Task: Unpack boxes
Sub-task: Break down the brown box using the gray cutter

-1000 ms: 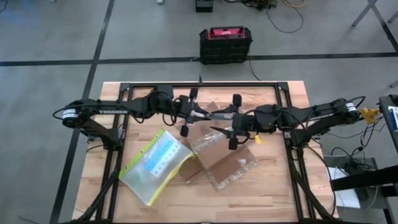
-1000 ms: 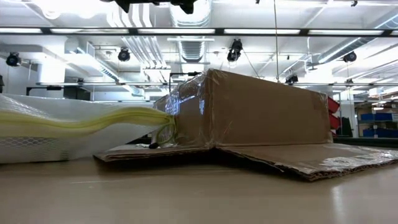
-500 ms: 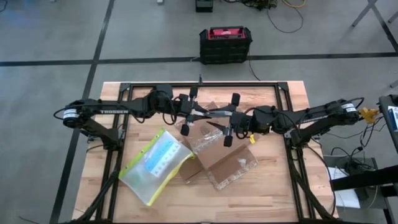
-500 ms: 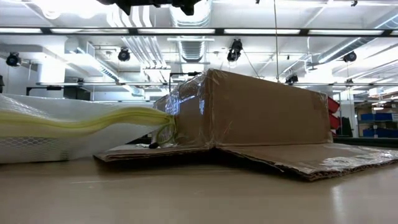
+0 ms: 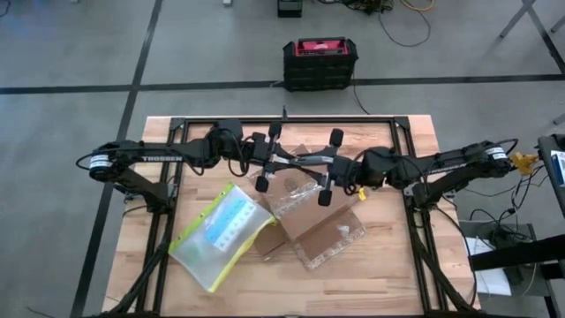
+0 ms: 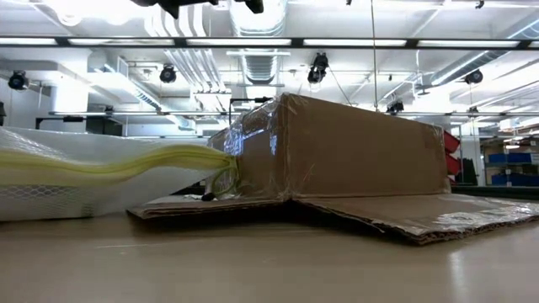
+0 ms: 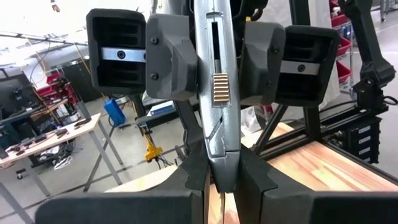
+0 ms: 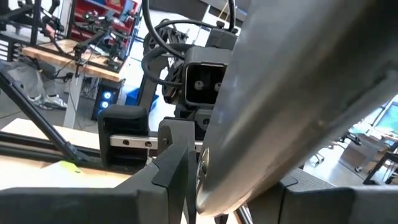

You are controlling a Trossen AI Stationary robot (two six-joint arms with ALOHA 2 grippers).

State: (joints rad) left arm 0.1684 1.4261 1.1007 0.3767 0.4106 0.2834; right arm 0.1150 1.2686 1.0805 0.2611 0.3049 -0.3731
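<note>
A grey metal utility knife with a ribbed brass slider hangs level above the table's middle, between my two grippers. My left gripper is shut on one end of it. My right gripper faces it and is part open around the other end. Below them the brown cardboard box rests on the table with its flaps spread flat and clear tape on it. Against the box's left side lies the clear pouch with a yellow-green edge. My left gripper pinches the knife's near end between its two fingers, coming level from the table's left and lying along the knife. The knife stands clear of the box. My right gripper has a finger on each flat side of the knife's other end, coming level from the table's right.
A black-and-red case stands on the floor beyond the table's far edge. The black frame rails run along the table's sides. Bare wood shows at the near edge and near right corner.
My right gripper has tipped up to level and gone a little toward the table's far side, onto the knife's free end, and its fingers have drawn closer together around it. My left gripper has kept the knife in place.
</note>
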